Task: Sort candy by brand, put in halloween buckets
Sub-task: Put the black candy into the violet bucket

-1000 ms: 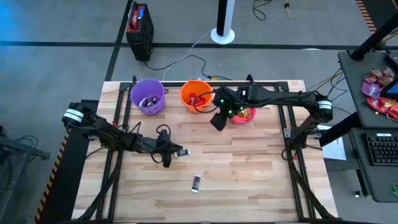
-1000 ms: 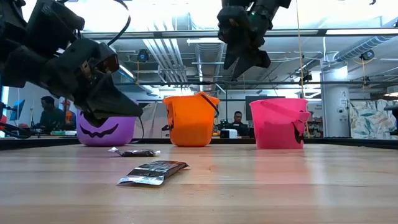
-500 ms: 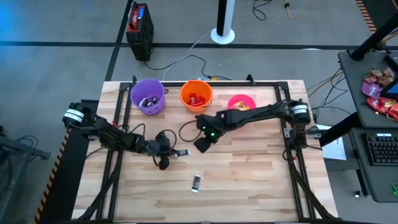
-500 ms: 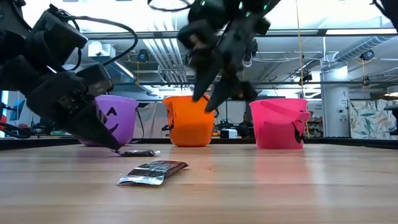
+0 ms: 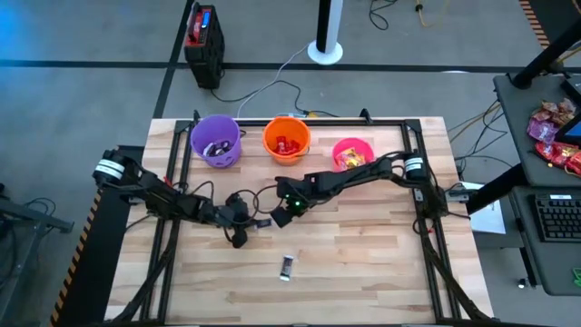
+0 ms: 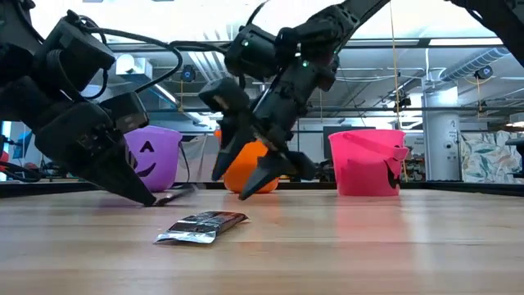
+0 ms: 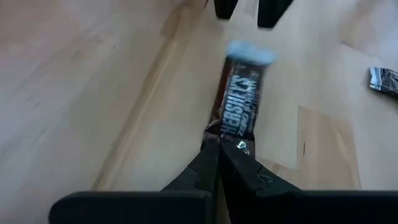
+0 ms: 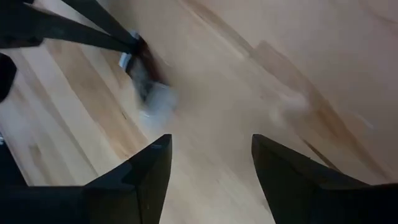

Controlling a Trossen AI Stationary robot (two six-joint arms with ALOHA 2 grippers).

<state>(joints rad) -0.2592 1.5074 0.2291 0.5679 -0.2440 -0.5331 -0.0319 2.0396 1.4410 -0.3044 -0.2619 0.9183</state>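
Observation:
A dark brown Hershey's bar [image 7: 239,102] lies on the wooden table, left of centre [image 5: 264,221]. My left gripper [image 7: 216,142] is shut on its near end. My right gripper [image 8: 211,171] is open and hovers just over the bar's other end [image 8: 146,84], reaching in from the right [image 5: 285,211]. A second dark wrapped piece [image 5: 287,265] lies flat nearer the front edge [image 6: 202,226]. The purple bucket [image 5: 215,139], the orange bucket [image 5: 287,139] and the pink bucket [image 5: 351,154] stand in a row along the far edge, each with candy inside. My left gripper pinches the bar's crimped end [image 7: 217,127] between its two fingertips. The fingers slant down from the table's left and lie along the bar. The bar stays low over the table, and its free end [image 6: 190,189] slants up slightly.
A heap of red and pink sweets [image 5: 554,132] sits on a desk beyond the table's right side. Bare wood lies open at the front and right of the table [image 5: 381,263]. People sit in the room behind [image 6: 61,147].
My right arm swung from above the orange and pink buckets toward the table's left and near side, dropping low over the bar. My left gripper lowered its fingertips onto the bar's end. The bar's free end now tips up a little.

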